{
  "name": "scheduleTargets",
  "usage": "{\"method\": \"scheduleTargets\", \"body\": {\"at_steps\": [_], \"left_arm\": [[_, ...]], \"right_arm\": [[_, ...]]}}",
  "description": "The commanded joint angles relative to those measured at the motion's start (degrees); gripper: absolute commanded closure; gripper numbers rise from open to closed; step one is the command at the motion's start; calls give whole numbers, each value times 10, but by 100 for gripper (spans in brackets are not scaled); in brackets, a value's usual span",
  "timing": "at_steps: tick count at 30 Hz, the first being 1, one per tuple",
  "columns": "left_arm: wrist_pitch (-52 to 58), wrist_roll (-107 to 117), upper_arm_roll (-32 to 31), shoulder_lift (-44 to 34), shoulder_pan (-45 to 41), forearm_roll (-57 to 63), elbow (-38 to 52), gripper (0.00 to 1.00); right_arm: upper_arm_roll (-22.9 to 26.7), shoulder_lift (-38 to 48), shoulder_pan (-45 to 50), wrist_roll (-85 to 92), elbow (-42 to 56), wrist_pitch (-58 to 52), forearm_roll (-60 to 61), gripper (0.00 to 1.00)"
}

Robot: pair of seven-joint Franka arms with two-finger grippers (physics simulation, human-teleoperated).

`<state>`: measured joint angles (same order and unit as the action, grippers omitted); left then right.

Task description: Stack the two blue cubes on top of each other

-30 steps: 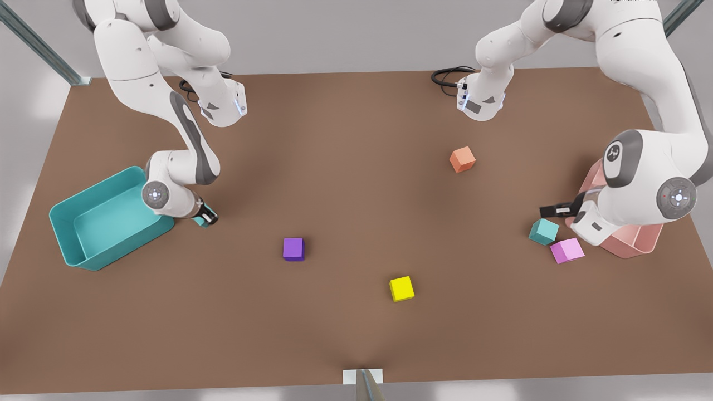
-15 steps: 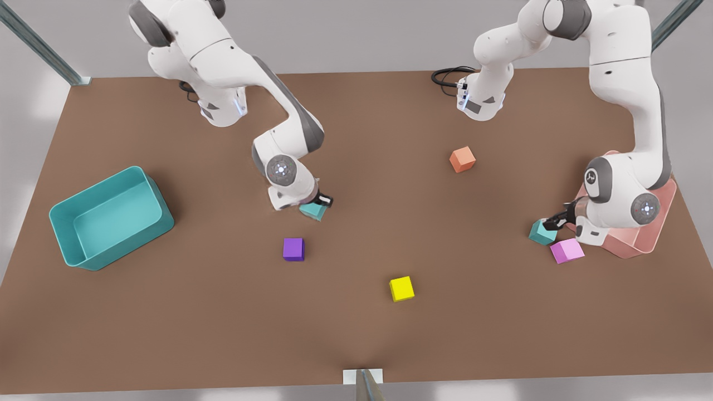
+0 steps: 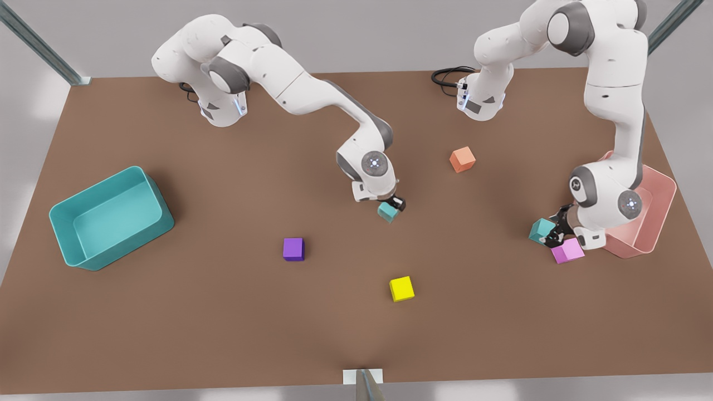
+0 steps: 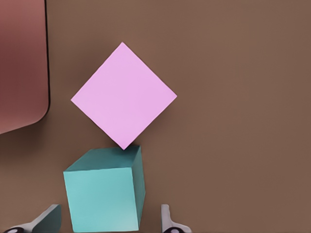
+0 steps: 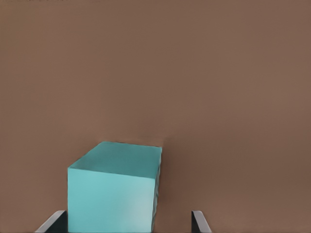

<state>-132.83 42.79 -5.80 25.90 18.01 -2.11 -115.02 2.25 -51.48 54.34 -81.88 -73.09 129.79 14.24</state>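
- Two blue cubes sit well apart on the table [image 3: 223, 334]: one near the middle, the other at the front view's right.
- The right gripper [image 3: 394, 205] [image 5: 126, 221] is over the table's middle, its jaws around the first blue cube [image 3: 387, 212] [image 5: 114, 187]. The cube looks tilted, and whether it clears the table is hard to judge. In the right wrist view the finger ends and the cube's lower part are cut off.
- The left gripper [image 3: 552, 235] [image 4: 109, 221] is low at the second blue cube [image 3: 538, 229] [image 4: 102, 194], jaws spread to either side of it with a gap showing on both sides. Only the fingertips [image 4: 167, 218] enter the left wrist view.
- That cube rests on the table with a corner of the pink cube [image 3: 568, 250] [image 4: 124, 94] meeting its edge.
- The pink bin [image 3: 665, 195] [image 4: 22, 63] stands behind them, largely hidden by the arm.
- Elsewhere lie a purple cube [image 3: 293, 248], a yellow cube [image 3: 401, 288], an orange cube [image 3: 462, 159] and, far left, a teal bin [image 3: 122, 248].
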Motion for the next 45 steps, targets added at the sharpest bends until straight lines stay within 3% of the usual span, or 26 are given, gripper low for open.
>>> {"method": "scheduleTargets", "body": {"at_steps": [1, 7, 10, 12, 13, 15, 16, 18, 20, 22, 24, 27, 31, 35, 39, 40, 41, 45], "left_arm": [[-23, 137, 0, 6, 0, 0, 0, 0], [-29, 137, 2, 35, 4, 1, 1, 0], [-36, 137, 2, 47, 4, 2, 1, 2], [-42, 136, 2, 51, 4, 3, 2, 45], [-46, 137, 2, 51, 4, 2, 2, 60], [-46, 137, 2, 51, 4, 2, 2, 64], [-46, 137, 2, 49, 4, 3, 2, 67], [-46, 137, 1, 36, 1, 3, 3, 78], [-44, 140, 1, 19, -3, -2, 4, 78], [28, 140, -3, -22, -35, -59, 3, 77], [111, 140, -4, -42, -69, -80, 3, 77], [135, 192, -76, -40, -85, -85, 18, 77], [191, 265, -92, -1, -265, -57, 184, 74], [190, 360, -91, 152, -368, -4, 394, 71], [229, 360, -94, 151, -439, -4, 372, 71], [161, 357, -111, 109, -440, 2, 273, 71], [129, 360, -112, 94, -442, 2, 241, 71], [127, 362, -119, 94, -444, 1, 236, 71]], "right_arm": [[0, -2, 1, -258, 3, 27, -8, 4], [9, 26, -7, -258, 4, 6, -5, 0], [9, 52, -41, -237, 2, -65, -11, 0], [9, 71, -83, -163, 3, -131, -11, 0], [9, 77, -116, -99, 8, -186, -11, 0], [8, 96, -158, 95, 9, -263, -89, 0], [8, 107, -191, 358, 9, -271, -128, 0], [33, 160, -248, 673, 9, -316, -134, 0], [43, 329, -269, 770, 1, -464, -170, 0], [25, 516, -313, 813, -137, -485, -171, 0], [25, 529, -316, 826, -153, -475, -186, 0], [26, 514, -312, 825, -167, -472, -191, 0], [26, 511, -307, 822, -169, -474, -190, 0], [26, 509, -308, 822, -169, -473, -188, 0], [27, 506, -311, 822, -172, -473, -186, 0], [28, 506, -312, 822, -172, -473, -186, 0], [28, 506, -312, 822, -174, -473, -185, 0], [27, 457, -311, 814, -175, -488, -182, 0]]}}
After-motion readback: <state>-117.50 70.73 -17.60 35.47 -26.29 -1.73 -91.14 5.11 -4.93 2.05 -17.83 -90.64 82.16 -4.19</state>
